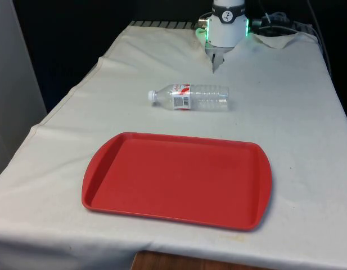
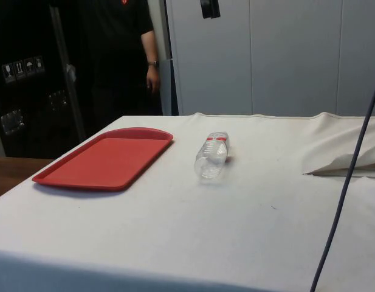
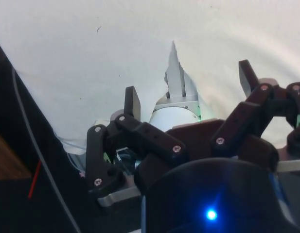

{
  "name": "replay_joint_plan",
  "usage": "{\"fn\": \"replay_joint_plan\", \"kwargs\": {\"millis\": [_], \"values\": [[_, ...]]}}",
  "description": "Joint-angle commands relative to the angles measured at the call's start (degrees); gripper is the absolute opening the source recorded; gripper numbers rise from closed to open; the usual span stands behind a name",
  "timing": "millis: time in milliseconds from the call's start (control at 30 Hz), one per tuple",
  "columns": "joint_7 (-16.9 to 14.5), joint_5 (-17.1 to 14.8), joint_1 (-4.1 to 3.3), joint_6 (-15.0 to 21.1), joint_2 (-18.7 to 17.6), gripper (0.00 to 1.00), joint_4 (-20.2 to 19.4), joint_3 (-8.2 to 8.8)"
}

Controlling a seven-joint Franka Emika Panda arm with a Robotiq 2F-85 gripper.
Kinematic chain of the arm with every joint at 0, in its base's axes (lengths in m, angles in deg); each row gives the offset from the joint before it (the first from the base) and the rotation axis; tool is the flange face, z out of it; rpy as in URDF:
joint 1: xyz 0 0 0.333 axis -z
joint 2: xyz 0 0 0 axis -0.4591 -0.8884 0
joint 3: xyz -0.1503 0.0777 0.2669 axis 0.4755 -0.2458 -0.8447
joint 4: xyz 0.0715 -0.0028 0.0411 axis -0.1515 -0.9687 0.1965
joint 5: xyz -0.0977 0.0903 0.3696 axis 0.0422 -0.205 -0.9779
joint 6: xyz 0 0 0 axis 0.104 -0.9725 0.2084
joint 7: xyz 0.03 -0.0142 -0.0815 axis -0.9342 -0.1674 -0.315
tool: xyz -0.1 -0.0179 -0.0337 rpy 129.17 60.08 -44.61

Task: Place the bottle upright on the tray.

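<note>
My tool (image 3: pixel 188 85) hangs with its two fingers (image 3: pixel 132 100) spread wide and nothing between them, over the white cloth (image 1: pixel 285 124) that covers the worktop. In the front view the arm's base sits at the far end of the worktop, beyond the bottle and well apart from it.

The bottle (image 1: pixel 189 97) lies on its side on the cloth, clear plastic with a red and white label and a white cap (image 1: pixel 152 96). Taking the red tray (image 1: pixel 179 179) as my landmark, the bottle lies just past the tray's far long edge, not touching it, with its cap pointing towards the front view's left. In the side view the bottle (image 2: pixel 212 157) rests near the tray (image 2: pixel 108 158), with bare cloth between them.

The tray lies flat, its raised rim all round. Nothing lies between bottle and tray.

Beyond the tray in the side view a person (image 2: pixel 123 55) in dark clothes stands against the cabinets, one hand (image 2: pixel 153 79) hanging down. A dark cable (image 2: pixel 348 170) crosses that view, and the cloth is bunched into a fold (image 2: pixel 345 163) on the far side of the bottle from the tray.
</note>
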Motion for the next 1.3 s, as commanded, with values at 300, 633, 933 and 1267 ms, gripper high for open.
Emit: {"fn": "replay_joint_plan", "kwargs": {"millis": [300, 633, 933, 1267], "values": [[4.0, 0.3, 0.17, 1.2, -0.5, 1.0, -0.9, 0.0], [6.5, 0.6, 0.34, 1.1, -1.4, 1.0, -0.5, 0.52], [6.5, 0.4, 0.52, 1.8, -2.9, 1.0, -0.1, 2.29], [8.3, 0.5, 0.57, 3.6, -4.0, 1.0, -0.5, 3.21]]}}
